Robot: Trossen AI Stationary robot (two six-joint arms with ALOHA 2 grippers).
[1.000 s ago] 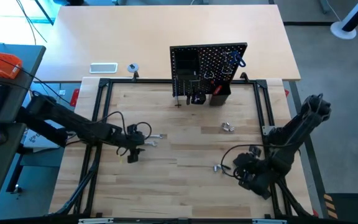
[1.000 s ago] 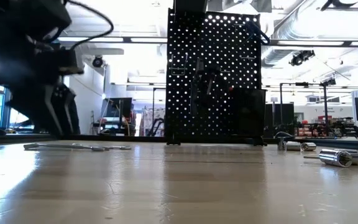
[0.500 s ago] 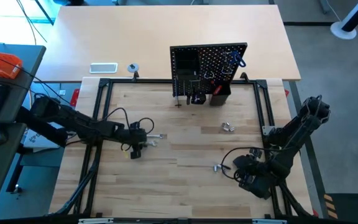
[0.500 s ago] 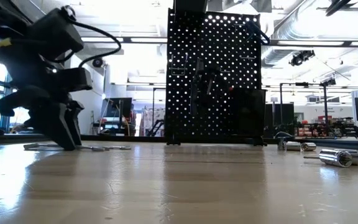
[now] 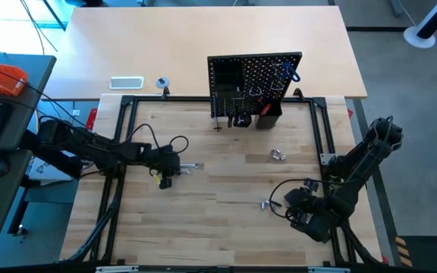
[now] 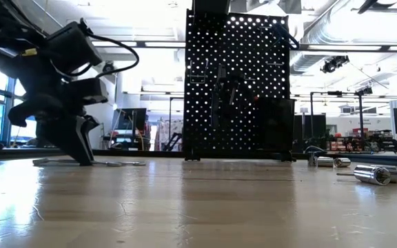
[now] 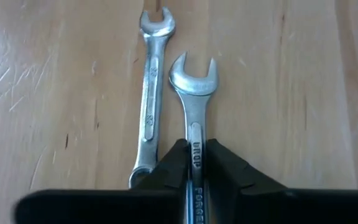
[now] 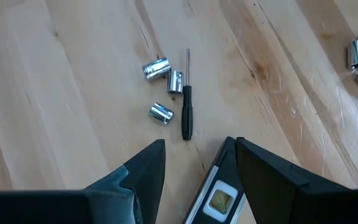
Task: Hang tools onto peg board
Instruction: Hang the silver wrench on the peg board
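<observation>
Closest to the front edge, around 4 o'clock on the table, the right gripper (image 5: 298, 216) just sits there with fingers spread, holding nothing. In its wrist view a small black screwdriver (image 8: 186, 112) lies flat beside three silver sockets (image 8: 156, 68), none picked up yet. Over at 9 o'clock the left gripper (image 5: 165, 171) is down on the wood with its fingers pinched on the shank of the wrench (image 7: 194, 93), which lies flat; a second wrench (image 7: 151, 93) lies just beside it. Another cluster of sockets (image 5: 278, 155) sits mid-table. At 12 o'clock stands the board (image 5: 254, 83), already carrying several tools. So probably past halfway, with the wrenches and screwdriver left to hang.
</observation>
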